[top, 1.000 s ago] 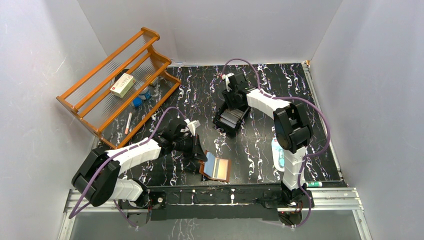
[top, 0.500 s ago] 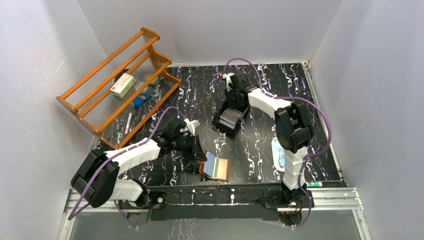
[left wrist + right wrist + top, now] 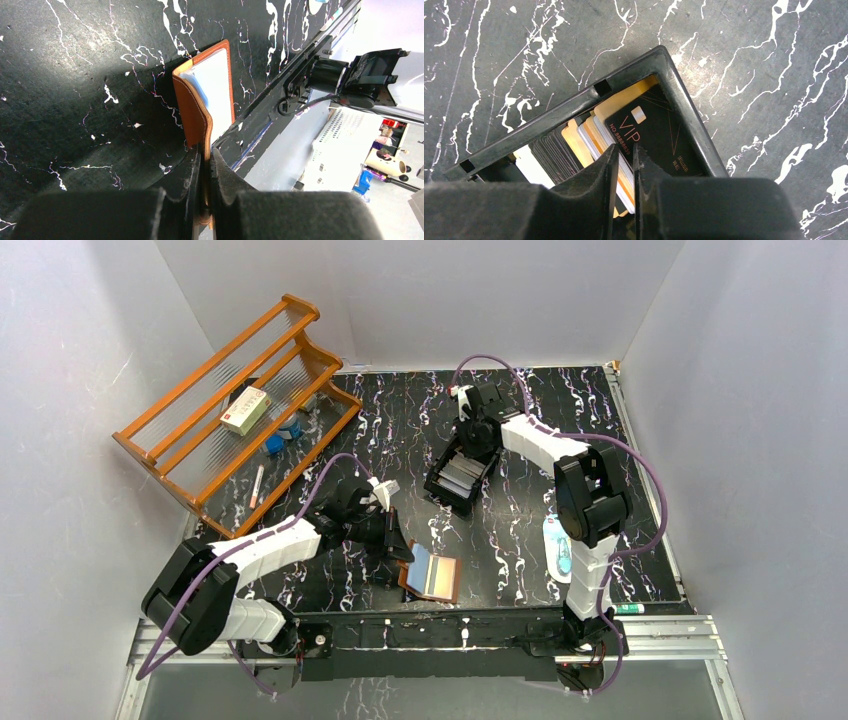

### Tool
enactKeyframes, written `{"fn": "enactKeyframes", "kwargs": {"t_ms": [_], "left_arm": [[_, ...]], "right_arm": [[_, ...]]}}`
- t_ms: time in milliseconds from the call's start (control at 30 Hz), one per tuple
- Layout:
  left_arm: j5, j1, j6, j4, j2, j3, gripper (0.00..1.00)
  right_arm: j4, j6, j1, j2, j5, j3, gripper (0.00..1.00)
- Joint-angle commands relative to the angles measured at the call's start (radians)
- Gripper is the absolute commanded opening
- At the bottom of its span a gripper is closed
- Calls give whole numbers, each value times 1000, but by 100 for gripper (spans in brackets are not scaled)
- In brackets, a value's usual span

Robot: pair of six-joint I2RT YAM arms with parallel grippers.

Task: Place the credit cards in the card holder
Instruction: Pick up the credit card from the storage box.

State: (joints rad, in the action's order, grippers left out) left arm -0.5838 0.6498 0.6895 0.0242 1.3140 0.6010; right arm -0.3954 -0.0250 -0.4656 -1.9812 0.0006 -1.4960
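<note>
Before you, plain white walls (image 3: 480, 300) box in a black, white-veined counter (image 3: 395, 425) on three sides. An orange wooden rack (image 3: 190, 455) leans at its far-left corner, and a metal rail (image 3: 670, 635) runs along the near edge.

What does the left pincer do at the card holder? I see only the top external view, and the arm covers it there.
Observer: In the left wrist view, the left pincer is shut on the brown flap of the card holder and holds that flap upright.
Operator: And the right pincer above the black tray?
Observer: The right wrist view shows the right pincer partly open around the top edge of a pale one among the credit cards that stand in the black tray.
Operator: Which card stands at the front?
Observer: A black card printed VIP, next to the pale cards.
</note>
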Motion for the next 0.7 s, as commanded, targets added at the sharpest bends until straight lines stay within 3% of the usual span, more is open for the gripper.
{"fn": "enactKeyframes", "kwargs": {"t_ms": [0, 133, 267, 367, 500, 667], "left_arm": [[-22, -3, -7, 5, -25, 20, 0], [-24, -4, -7, 5, -24, 19, 0], [-26, -4, -7, 1, -22, 18, 0], [-27, -4, -7, -1, -21, 18, 0], [-26, -4, -7, 0, -21, 16, 0], [-28, -4, -7, -1, -19, 15, 0]], "right_arm": [[5, 5, 5, 61, -2, -7, 21], [0, -2, 8, 52, 3, -12, 24], [-6, -14, 7, 30, -13, -29, 53], [-9, -20, 10, 4, -9, -33, 63], [-4, -19, 10, -33, -28, -30, 61], [-13, -11, 11, -43, -50, -39, 47]]}}
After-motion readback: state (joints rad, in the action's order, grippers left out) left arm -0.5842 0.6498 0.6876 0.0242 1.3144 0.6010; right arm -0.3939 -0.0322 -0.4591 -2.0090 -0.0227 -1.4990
